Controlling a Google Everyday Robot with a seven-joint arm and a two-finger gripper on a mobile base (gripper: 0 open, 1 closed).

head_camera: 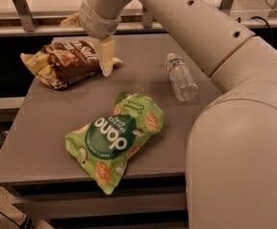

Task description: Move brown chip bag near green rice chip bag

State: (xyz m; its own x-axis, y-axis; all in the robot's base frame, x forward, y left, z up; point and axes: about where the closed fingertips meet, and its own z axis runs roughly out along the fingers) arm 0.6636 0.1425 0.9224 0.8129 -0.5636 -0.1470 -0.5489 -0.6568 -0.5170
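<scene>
A grey table (43,142) fills the middle. A clear plastic water bottle (181,78) lies on its side on the table's right part, cap towards the far edge. Behind runs a pale ledge (33,30) with a metal post (23,3). The gripper (91,44) hangs over the table's far left, fingers spread.

Lab-like test space: bare grey table (47,123), metal rails (33,30), end effector (103,57) at brown chip bag (64,63)
</scene>
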